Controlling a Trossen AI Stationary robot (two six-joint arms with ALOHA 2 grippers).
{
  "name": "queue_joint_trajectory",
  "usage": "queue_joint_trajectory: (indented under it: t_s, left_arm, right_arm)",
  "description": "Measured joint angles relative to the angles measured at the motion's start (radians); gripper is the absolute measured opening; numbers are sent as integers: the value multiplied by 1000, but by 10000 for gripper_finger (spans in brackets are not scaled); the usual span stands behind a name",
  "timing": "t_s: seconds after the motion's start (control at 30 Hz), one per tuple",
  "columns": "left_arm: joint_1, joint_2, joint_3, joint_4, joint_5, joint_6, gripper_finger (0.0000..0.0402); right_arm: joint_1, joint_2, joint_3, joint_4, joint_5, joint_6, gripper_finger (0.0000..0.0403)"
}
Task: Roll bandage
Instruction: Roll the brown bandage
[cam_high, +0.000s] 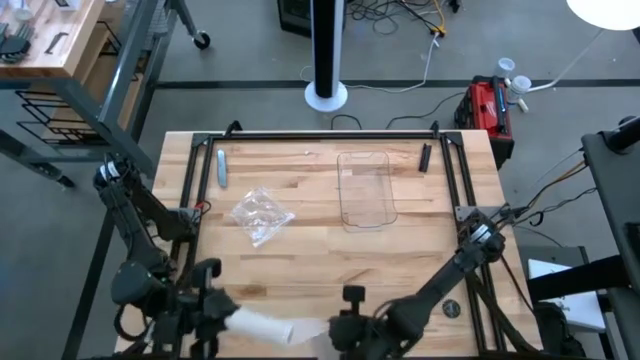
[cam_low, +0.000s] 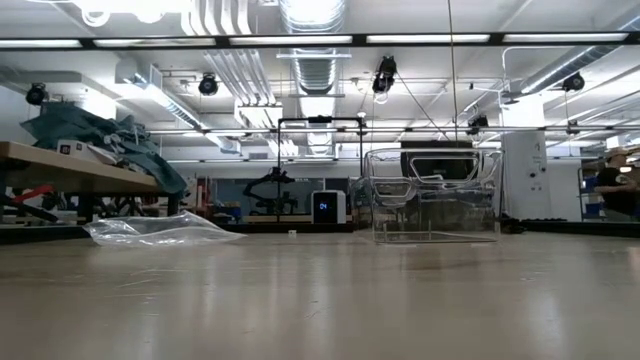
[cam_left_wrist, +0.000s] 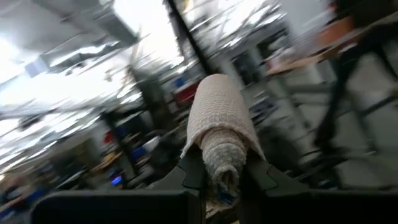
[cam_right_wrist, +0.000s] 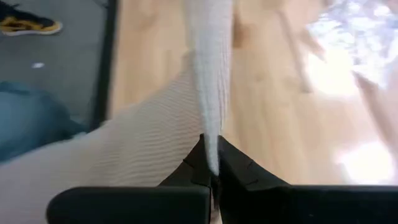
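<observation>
While overhead hides it, bandage (cam_left_wrist: 219, 134) looks rolled.

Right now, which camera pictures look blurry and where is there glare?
Left wrist view: background streaked with motion blur, the bandage in the left claw fairly sharp. Right wrist view: soft throughout, glare on the plastic wrapper. Low view: sharp, bright ceiling lights.

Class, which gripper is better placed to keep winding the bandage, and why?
Probably the left gripper: it holds the rolled bandage itself. The right gripper only pinches the loose tail, so it should feed.
</observation>
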Motion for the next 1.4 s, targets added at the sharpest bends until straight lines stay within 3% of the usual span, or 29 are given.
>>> queue_joint_trajectory:
  t_s: [0.1, 0.3, 0.57, 0.77, 0.9, 1.13, 1.4]
  left_arm:
    - [-20, 11, 0, -10, 87, -36, 34]
    - [-43, 65, 0, -57, 106, -125, 34]
    - [-63, 142, 0, -145, 107, -272, 34]
    - [-59, 200, 0, -163, 72, -349, 34]
    - [-47, 238, 0, -166, 42, -399, 34]
    - [-15, 312, 0, -187, -114, -484, 34]
    - [20, 321, -2, -287, -430, -559, 34]
  right_arm:
    - [-45, -5, -19, -8, 35, -57, 0]
    - [-140, -45, -39, -31, 83, -209, 0]
    - [-141, -245, -40, -62, 512, -422, 0]
    - [-96, -418, -40, 92, 571, -564, 0]
    - [-46, -460, -41, 330, 573, -791, 0]
    - [27, -434, 4, 813, 559, -1252, 0]
    - [99, -313, 141, 829, 509, -1320, 0]
